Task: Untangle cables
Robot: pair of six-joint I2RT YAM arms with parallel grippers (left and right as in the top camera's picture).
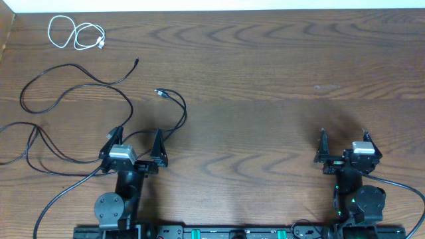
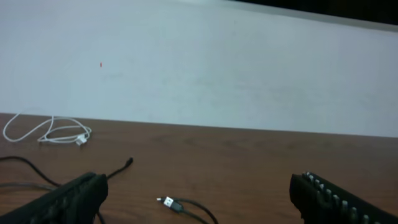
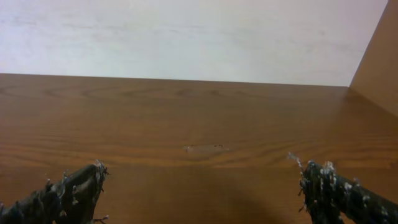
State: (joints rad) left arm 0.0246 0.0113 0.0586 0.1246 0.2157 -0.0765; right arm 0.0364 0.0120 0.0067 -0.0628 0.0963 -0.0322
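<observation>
Reach the empty, wide-open left gripper (image 1: pixel 135 136) toward the black cables (image 1: pixel 161 93) near the table's (image 1: pixel 265 79) left edge, pinching one strand only, with the equally open right gripper (image 1: pixel 343 136) idle.

A robotics lab bench, by the look of it: a wood-grain table (image 1: pixel 265 79) against a plain white wall (image 2: pixel 217 68), with a left arm (image 1: pixel 126 189) and right arm (image 1: pixel 358 192) mounted on a black rail (image 1: pixel 172 232) along the overhead view's bottom edge (green indicator lights (image 1: pixel 199 234) glow there).
</observation>
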